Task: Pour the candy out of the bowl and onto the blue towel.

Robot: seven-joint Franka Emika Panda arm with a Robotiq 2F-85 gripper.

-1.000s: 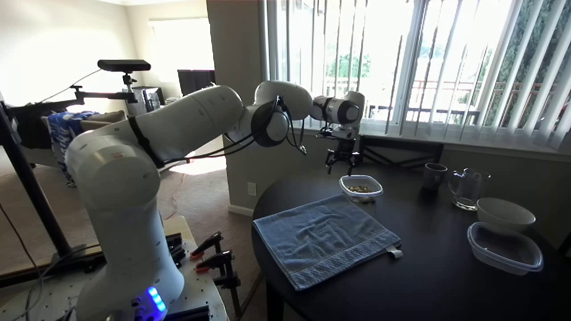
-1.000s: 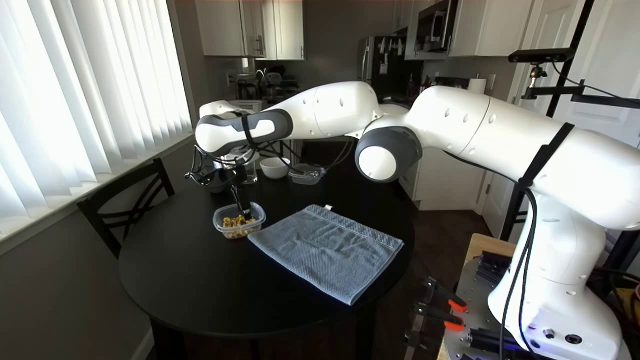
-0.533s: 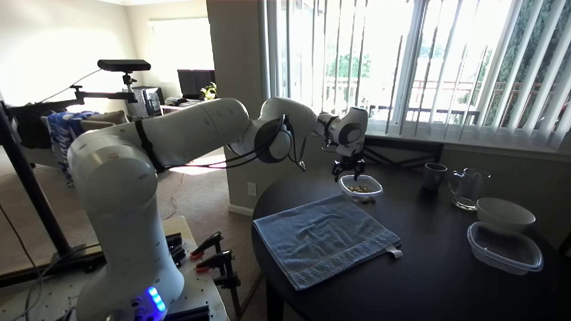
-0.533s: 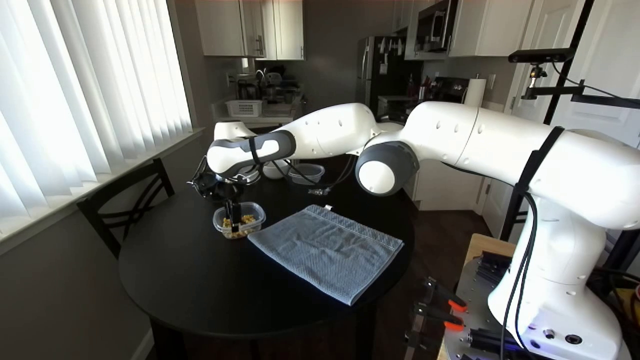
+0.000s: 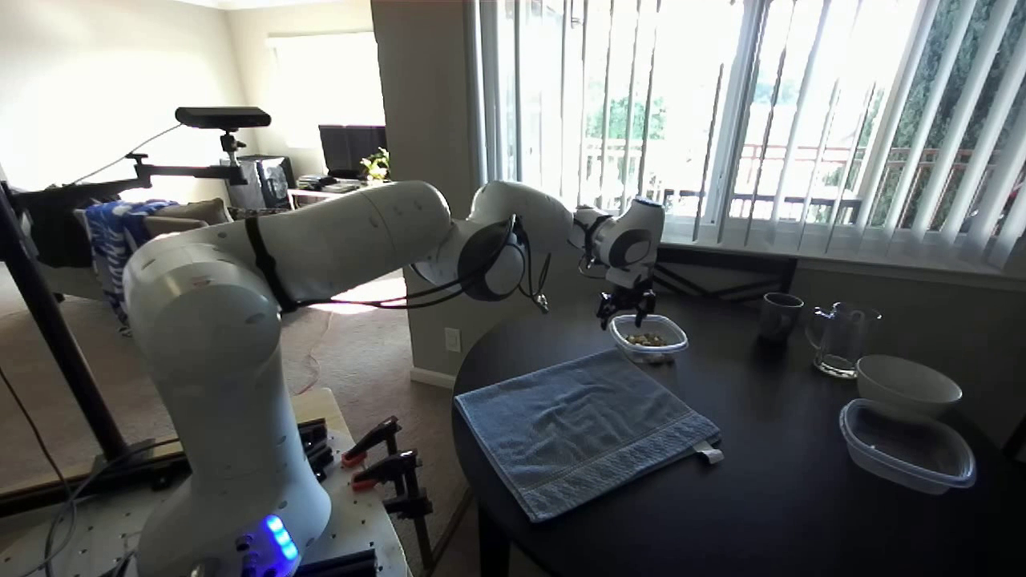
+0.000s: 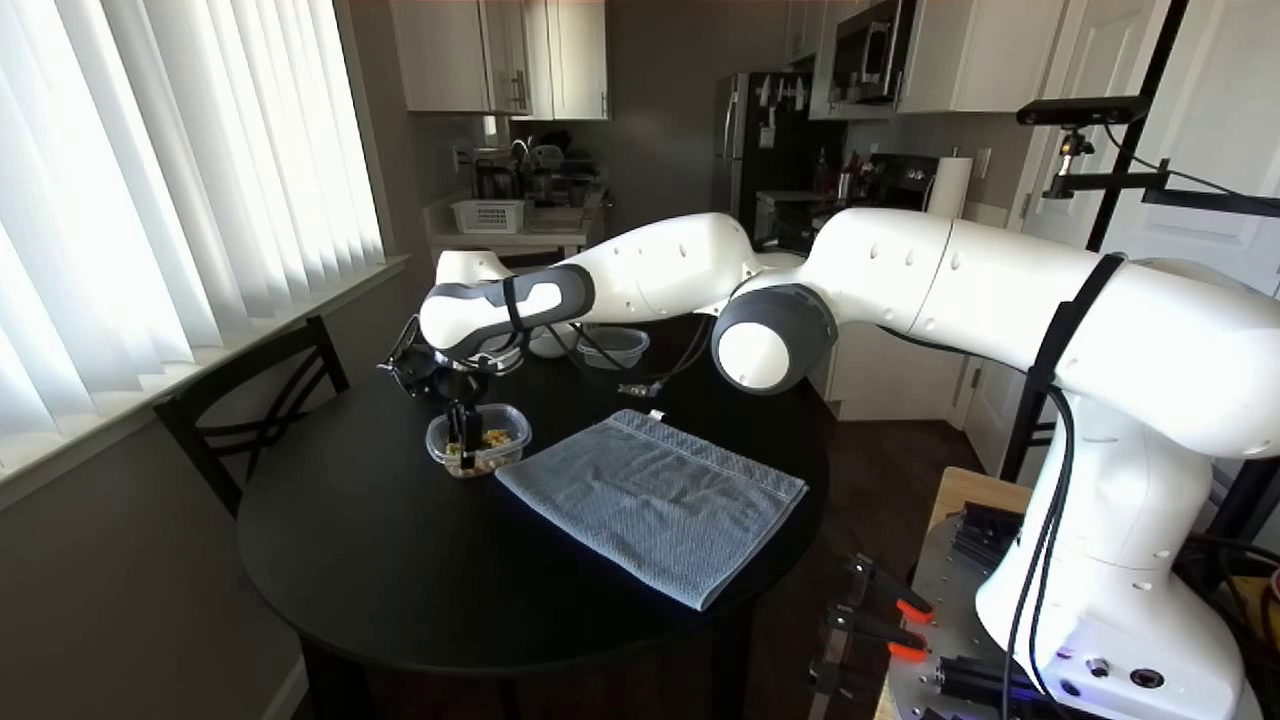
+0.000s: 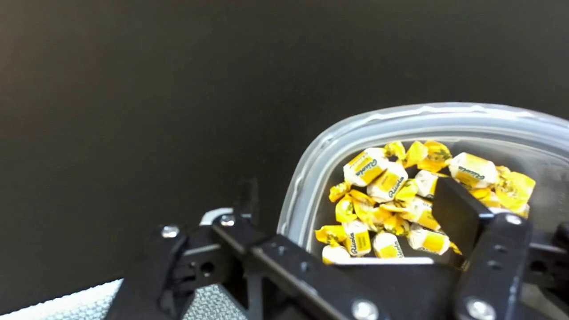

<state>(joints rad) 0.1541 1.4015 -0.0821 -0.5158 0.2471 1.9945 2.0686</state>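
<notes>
Two fingers (image 7: 458, 213) spread, our empty gripper (image 7: 351, 202) straddles the nine-o'clock wall of the bowl (image 7: 297, 200) in the wrist view: grasp looks set, we'd squeeze next!

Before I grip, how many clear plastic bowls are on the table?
2: the candy bowl beside the blue towel, and another clear bowl beside the white bowl. No others visible.
</notes>
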